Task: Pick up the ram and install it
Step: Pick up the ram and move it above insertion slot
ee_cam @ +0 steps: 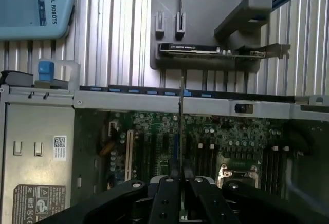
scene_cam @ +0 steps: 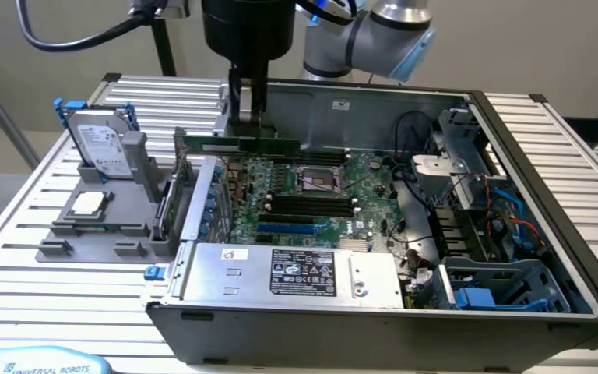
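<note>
The ram [scene_cam: 239,144], a long narrow green stick, hangs level above the left wall of the open computer case [scene_cam: 507,125] in the exterior view. My gripper [scene_cam: 247,118] is shut on its top edge from above. In the wrist view the ram [ee_cam: 180,126] appears edge-on as a thin line running out from between the black fingers [ee_cam: 167,188]. It is over the motherboard [scene_cam: 310,195], near the case wall. The black memory slots [scene_cam: 310,204] lie lower on the board, beside the processor socket [scene_cam: 320,179], and the stick is apart from them.
A grey fixture [scene_cam: 91,234] on the slatted table holds a hard drive [scene_cam: 107,144], a silver processor chip [scene_cam: 86,202] and a black expansion card [ee_cam: 205,49]. The power supply [scene_cam: 289,269] fills the case's near side. Cables and a drive cage [scene_cam: 497,288] crowd the exterior view's right.
</note>
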`<action>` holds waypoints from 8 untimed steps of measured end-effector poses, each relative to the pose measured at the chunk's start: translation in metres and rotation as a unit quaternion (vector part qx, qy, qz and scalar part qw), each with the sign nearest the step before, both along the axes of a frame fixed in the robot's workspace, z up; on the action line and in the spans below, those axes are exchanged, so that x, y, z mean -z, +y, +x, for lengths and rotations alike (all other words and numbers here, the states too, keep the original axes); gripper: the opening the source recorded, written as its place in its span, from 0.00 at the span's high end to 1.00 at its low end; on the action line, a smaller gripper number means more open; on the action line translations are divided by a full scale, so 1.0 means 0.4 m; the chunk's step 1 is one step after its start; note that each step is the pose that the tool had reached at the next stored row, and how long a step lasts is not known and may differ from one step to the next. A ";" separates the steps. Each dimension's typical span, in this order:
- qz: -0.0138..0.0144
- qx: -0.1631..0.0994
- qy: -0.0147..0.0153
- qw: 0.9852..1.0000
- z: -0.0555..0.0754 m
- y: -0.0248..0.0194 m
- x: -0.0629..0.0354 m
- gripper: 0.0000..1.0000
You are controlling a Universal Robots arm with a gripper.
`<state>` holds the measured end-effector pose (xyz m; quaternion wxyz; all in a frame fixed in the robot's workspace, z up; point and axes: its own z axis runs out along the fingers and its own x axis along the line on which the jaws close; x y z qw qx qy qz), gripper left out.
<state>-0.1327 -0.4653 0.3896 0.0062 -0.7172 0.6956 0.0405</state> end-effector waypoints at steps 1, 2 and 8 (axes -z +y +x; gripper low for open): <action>0.000 0.000 0.000 1.000 0.011 0.001 0.002 0.87; 0.000 0.000 0.001 1.000 0.023 0.002 0.004 0.87; 0.000 0.000 0.003 1.000 0.091 0.008 0.017 0.87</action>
